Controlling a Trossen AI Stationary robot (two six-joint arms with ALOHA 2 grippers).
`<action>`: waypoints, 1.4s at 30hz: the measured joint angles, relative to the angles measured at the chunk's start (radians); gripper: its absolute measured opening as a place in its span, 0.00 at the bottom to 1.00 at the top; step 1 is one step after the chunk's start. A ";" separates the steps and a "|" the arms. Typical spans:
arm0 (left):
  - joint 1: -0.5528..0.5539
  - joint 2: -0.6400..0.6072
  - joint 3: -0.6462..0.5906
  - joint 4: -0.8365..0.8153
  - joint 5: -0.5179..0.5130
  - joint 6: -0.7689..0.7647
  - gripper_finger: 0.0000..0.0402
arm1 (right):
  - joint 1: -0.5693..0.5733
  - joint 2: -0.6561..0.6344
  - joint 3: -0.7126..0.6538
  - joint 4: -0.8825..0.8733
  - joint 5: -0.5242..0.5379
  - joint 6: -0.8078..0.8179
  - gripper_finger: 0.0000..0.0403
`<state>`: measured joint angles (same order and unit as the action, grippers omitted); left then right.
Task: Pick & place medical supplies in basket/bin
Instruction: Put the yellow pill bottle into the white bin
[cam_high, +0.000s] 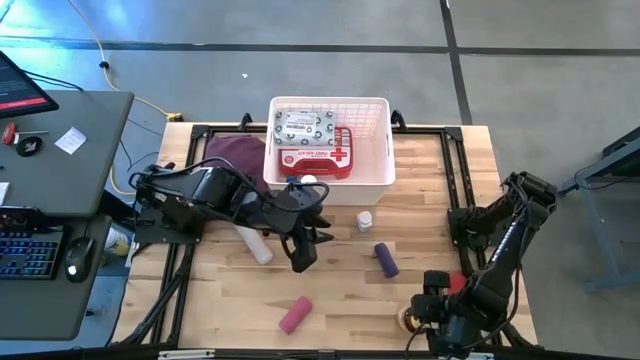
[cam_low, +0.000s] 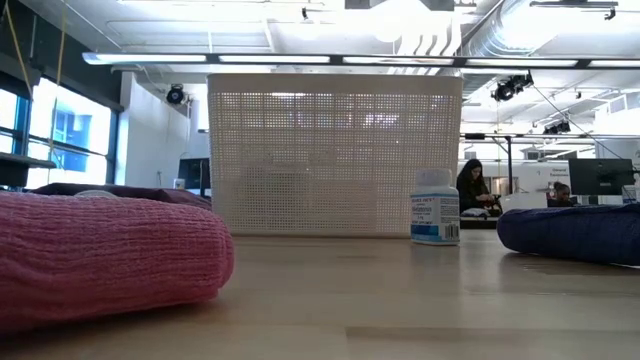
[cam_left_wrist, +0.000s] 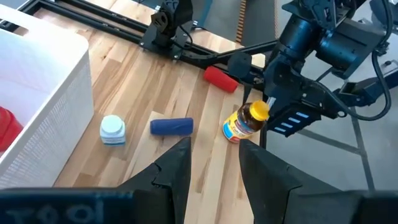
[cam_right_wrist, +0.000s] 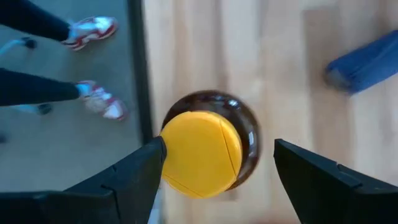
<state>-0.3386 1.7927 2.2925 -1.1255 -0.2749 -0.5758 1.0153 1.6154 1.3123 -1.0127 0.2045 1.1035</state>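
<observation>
The white basket (cam_high: 378, 170) stands at the table's far middle and holds a grey-white wipes packet (cam_high: 303, 126) and a red first-aid case (cam_high: 318, 160). On the table lie a small bottle (cam_high: 365, 220), a blue-purple roll (cam_high: 386, 259), a pink roll (cam_high: 294, 314), a white roll (cam_high: 255, 245) and a red roll (cam_left_wrist: 221, 78). An amber jar (cam_right_wrist: 202, 152) with a yellow lid stands upright near the front right. My right gripper (cam_right_wrist: 217, 168) is open above it, one finger on each side. My left gripper (cam_left_wrist: 214, 165) hangs open over the table's middle, holding nothing. My right gripper comes at the amber jar from above, pointing steeply down. One fingertip (cam_right_wrist: 155, 155) shows right at the edge of the yellow lid (cam_right_wrist: 177, 146); whether it touches I cannot tell. The other finger (cam_right_wrist: 292, 162) stands clear of the jar.
A maroon pouch (cam_high: 235, 150) lies left of the basket. Black rails (cam_high: 440, 130) frame the tabletop. A desk with a keyboard and mouse (cam_high: 60, 250) stands off the table's left. A person's legs and shoes (cam_right_wrist: 93, 102) show on the floor past the table's edge.
</observation>
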 joint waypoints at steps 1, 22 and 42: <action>0.000 0.000 0.000 0.000 0.002 0.000 0.42 | 0.000 -0.008 0.001 0.000 -0.014 0.008 0.73; -0.002 0.000 0.000 -0.061 0.000 -0.032 0.42 | 0.034 0.002 0.005 -0.008 0.031 0.014 0.73; 0.008 0.000 0.000 -0.089 -0.038 -0.016 0.42 | 0.032 0.065 0.010 -0.005 0.026 0.001 0.51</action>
<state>-0.3304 1.7927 2.2925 -1.2147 -0.3126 -0.5914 1.0476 1.6807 1.3228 -1.0178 0.2305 1.1049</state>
